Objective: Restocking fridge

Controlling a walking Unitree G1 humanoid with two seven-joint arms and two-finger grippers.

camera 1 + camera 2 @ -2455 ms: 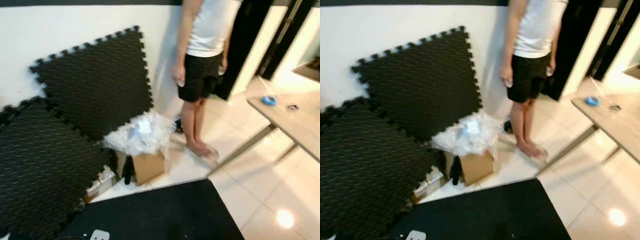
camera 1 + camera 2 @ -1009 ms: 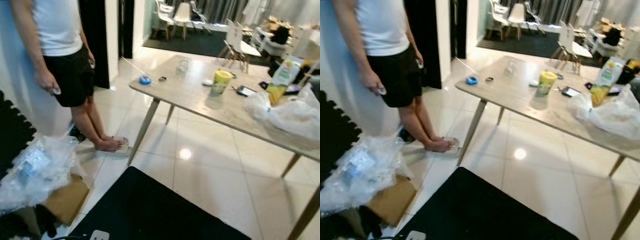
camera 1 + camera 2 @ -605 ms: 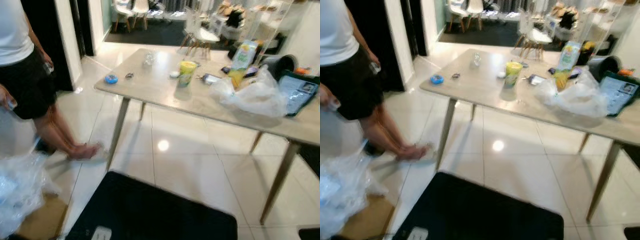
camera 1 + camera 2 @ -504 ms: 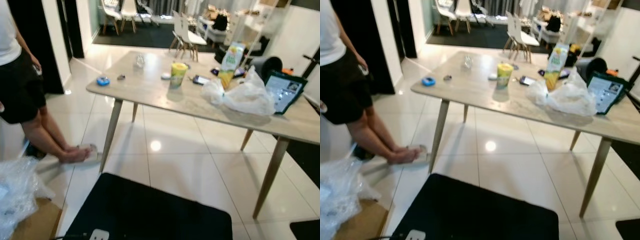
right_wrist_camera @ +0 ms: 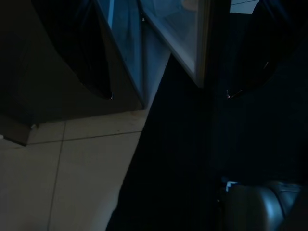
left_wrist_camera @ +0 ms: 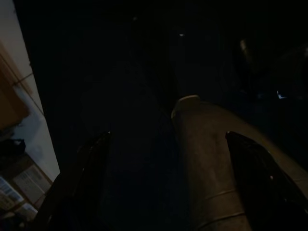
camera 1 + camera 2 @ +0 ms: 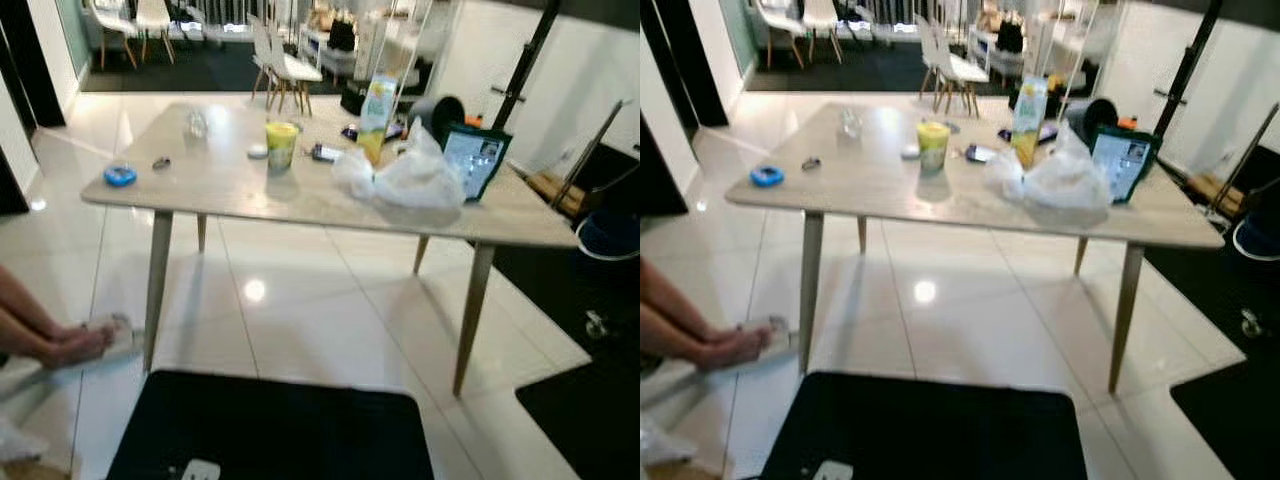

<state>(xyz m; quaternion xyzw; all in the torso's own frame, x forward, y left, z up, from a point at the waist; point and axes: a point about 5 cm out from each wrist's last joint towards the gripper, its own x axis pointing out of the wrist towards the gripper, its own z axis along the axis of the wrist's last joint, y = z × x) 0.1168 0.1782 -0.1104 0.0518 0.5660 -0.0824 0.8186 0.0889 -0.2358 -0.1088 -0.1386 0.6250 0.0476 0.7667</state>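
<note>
Table (image 7: 230, 190) ahead held juice carton (image 7: 377, 103), yellow cup (image 7: 281, 144), plastic bag (image 7: 405, 178). My left gripper (image 6: 168, 139) and right gripper (image 5: 168, 91) were moving, fingers apart, nothing held. Best approach square, stop near edge before reaching.

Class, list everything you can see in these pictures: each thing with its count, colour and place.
Table: one, pale wood, centre of room.
Cup: one, yellow, on table.
Carton: one, green-yellow, upright on table.
Plastic bag: one, white, on table beside carton.
Packet: one, dark green with pale label, propped at table's right end.
Small round thing: one, blue, table's left end.
Mat: one, black, on floor nearest camera.
Chairs: several, white, far room.
Person's feet: bare, left edge.
Left gripper: black, open.
Right gripper: black, open.
</note>
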